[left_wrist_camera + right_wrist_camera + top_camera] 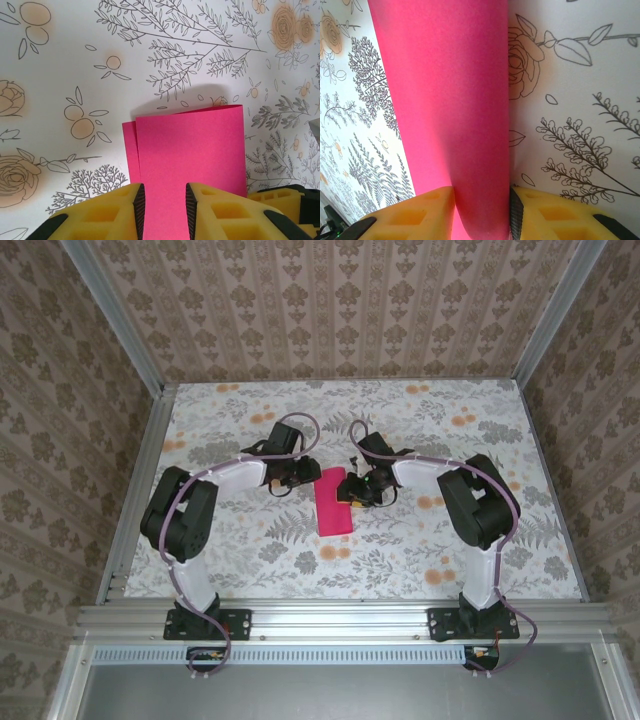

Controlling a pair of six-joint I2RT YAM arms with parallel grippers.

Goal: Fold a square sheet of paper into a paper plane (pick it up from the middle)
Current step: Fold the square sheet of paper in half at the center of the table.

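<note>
The square sheet of paper (333, 503) lies on the table, folded in half into a magenta-pink rectangle. In the left wrist view the top layer (190, 150) sits slightly off the layer under it, which shows as a strip along the left. My left gripper (165, 200) hovers over the sheet's far left part (305, 477), its jaws apart with flat paper showing in the gap. My right gripper (482, 210) is at the sheet's right side (355, 490). Its yellow fingers press on both sides of the rounded, bulging fold (480, 150).
The floral tablecloth (420, 540) covers the table inside an aluminium frame. Patterned walls close off the back and sides. Both arms bend inward over the middle, and bare cloth surrounds the sheet.
</note>
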